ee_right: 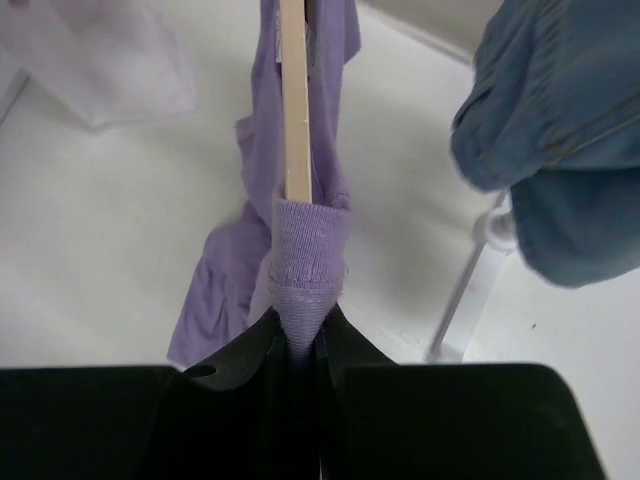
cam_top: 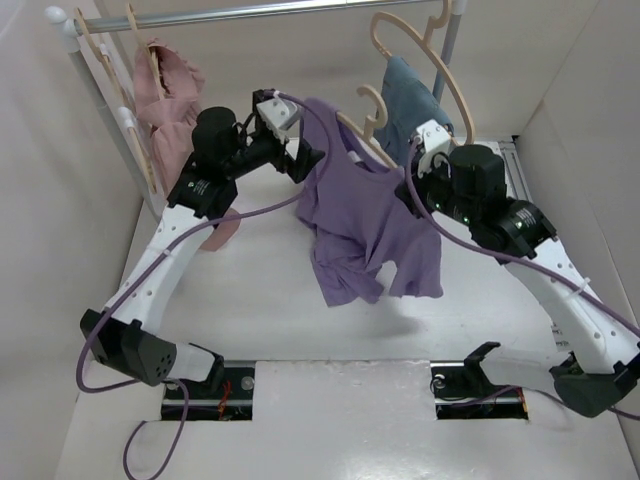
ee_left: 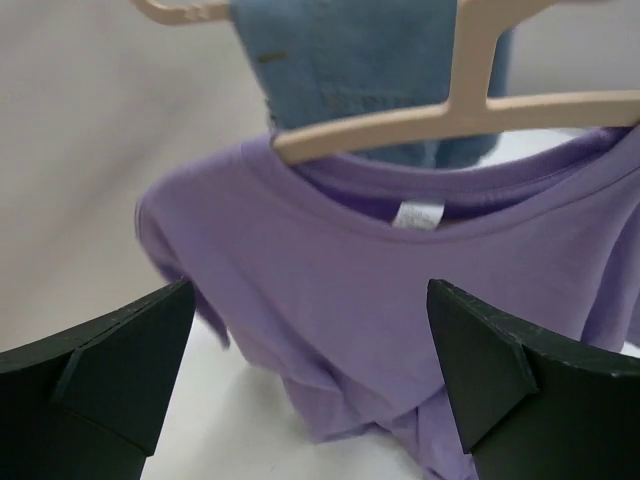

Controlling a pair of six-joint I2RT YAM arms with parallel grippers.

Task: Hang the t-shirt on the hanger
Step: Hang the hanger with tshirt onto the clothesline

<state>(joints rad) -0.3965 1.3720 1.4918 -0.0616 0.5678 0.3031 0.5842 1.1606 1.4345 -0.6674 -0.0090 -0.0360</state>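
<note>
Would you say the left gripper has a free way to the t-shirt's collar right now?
Probably yes: the open left gripper faces the collar of the t-shirt, with nothing between them.

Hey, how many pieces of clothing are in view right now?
3: a pink garment hanging at the back left, the purple t-shirt in the middle, and a blue garment hanging at the back right. None appears to be hidden.

The t-shirt [cam_top: 360, 215] hangs on the hanger [ee_left: 400, 120], before the rack [cam_top: 250, 12].
</note>
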